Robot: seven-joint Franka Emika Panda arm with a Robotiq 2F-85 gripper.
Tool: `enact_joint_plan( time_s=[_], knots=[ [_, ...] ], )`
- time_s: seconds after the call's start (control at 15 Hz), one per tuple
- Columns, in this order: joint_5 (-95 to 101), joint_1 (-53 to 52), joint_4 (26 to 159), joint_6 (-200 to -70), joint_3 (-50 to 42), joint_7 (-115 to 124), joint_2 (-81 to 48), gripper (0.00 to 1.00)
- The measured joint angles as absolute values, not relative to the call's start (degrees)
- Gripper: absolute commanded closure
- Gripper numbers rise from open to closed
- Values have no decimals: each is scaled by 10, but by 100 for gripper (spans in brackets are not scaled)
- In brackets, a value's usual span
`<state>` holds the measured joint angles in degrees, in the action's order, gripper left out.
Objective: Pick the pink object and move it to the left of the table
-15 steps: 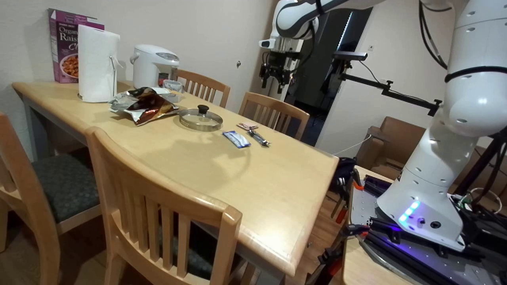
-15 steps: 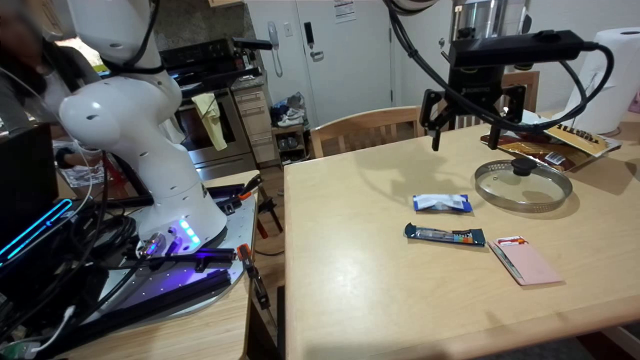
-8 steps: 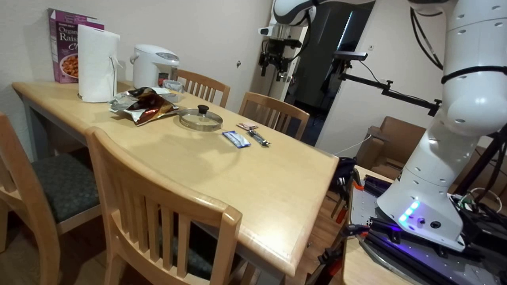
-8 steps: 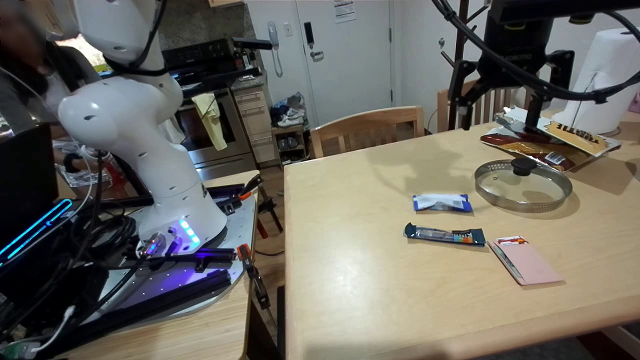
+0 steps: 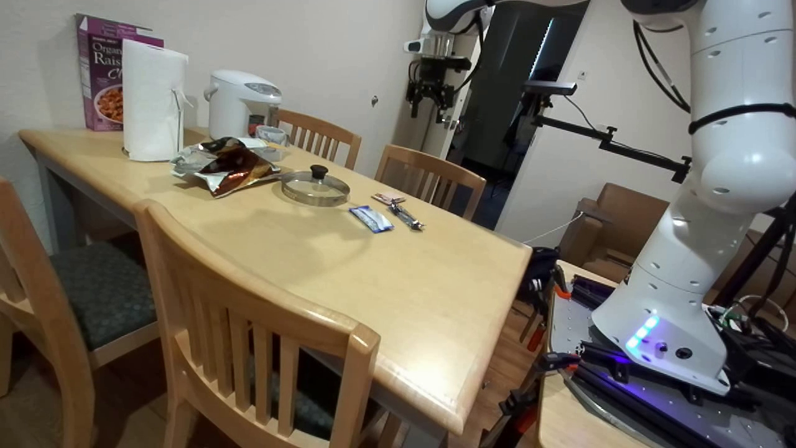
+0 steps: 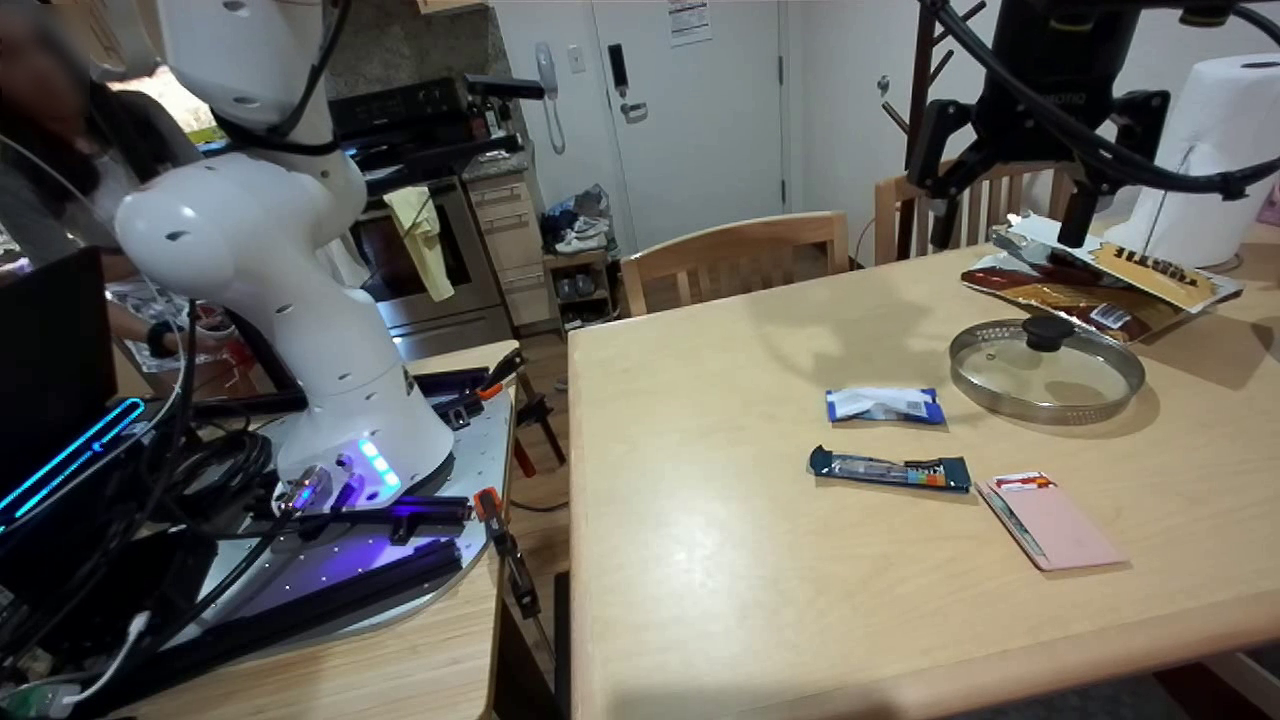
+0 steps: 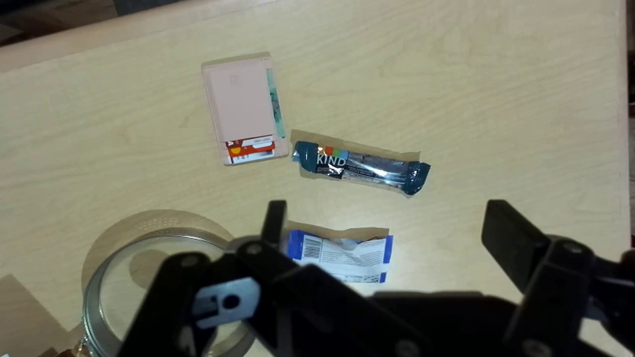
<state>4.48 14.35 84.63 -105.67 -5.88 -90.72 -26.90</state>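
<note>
The pink object point(image 6: 1060, 528) is a flat pink card holder with cards showing at one end. It lies on the light-wood table point(image 6: 700, 560). In the wrist view the pink object point(image 7: 240, 101) is at the upper left, beyond the fingertips. In an exterior view it is a small sliver point(image 5: 387, 198) by the far edge, partly behind a bar. My gripper point(image 6: 1010, 228) is open and empty, high above the table; it also shows in an exterior view point(image 5: 427, 114). In the wrist view the fingers of the gripper point(image 7: 387, 220) are wide apart, with nothing held between them.
A dark KIND bar point(image 7: 362, 168) lies beside the pink object. A white-blue packet point(image 7: 342, 258) lies below it in the wrist view. A glass lid point(image 6: 1050, 410), a foil bag point(image 6: 1060, 300) and a paper towel roll point(image 6: 1215, 160) stand farther along. Chairs point(image 5: 261, 298) ring the table.
The gripper has moved up and to the right in an exterior view, and slightly up in the view from across the table. It stays open. The objects on the table have not moved.
</note>
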Motion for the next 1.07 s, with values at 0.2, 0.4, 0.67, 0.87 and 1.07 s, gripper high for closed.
enact_joint_plan(
  time_s=[0.2, 0.4, 0.67, 0.87, 1.07],
  knots=[
    [46, 144, 831, -1045, -59, -909, -278, 0],
    [46, 145, 824, -1044, -60, -909, -283, 0],
    [47, 144, 825, -1056, -59, -909, -284, 0],
    [63, 139, 845, -1139, -52, -910, -284, 0],
    [64, 133, 867, -1212, -40, -913, -292, 0]
  ],
)
